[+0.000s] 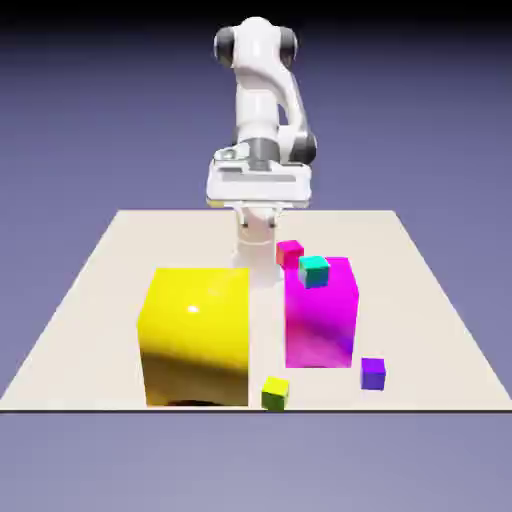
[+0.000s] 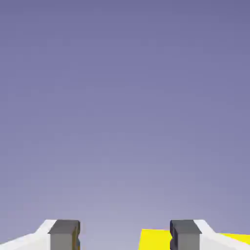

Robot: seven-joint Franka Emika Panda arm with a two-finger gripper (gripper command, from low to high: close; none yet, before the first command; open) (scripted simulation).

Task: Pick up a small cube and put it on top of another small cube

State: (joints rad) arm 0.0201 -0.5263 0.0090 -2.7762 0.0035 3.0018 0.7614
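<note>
The small purple-blue cube (image 1: 373, 373) sits on the table near the front edge, toward the exterior view's right. The other small cube, yellow-green (image 1: 275, 393), rests at the front edge just beside the big yellow block's corner. My gripper (image 1: 258, 190) hangs high above the table's far side, well away from both cubes. In the hand view the gripper (image 2: 124, 237) is open: its two grey fingertips (image 2: 64, 234) stand wide apart with backdrop and a sliver of the big yellow block between them. Neither small cube appears in the hand view.
A big yellow block (image 1: 196, 335) and a tall magenta block (image 1: 320, 315) stand mid-table. A tiny teal cube (image 1: 314, 270) lies on the magenta block, with a tiny red cube (image 1: 289, 252) behind it. A sliver of the yellow block (image 2: 155, 240) shows in the hand view.
</note>
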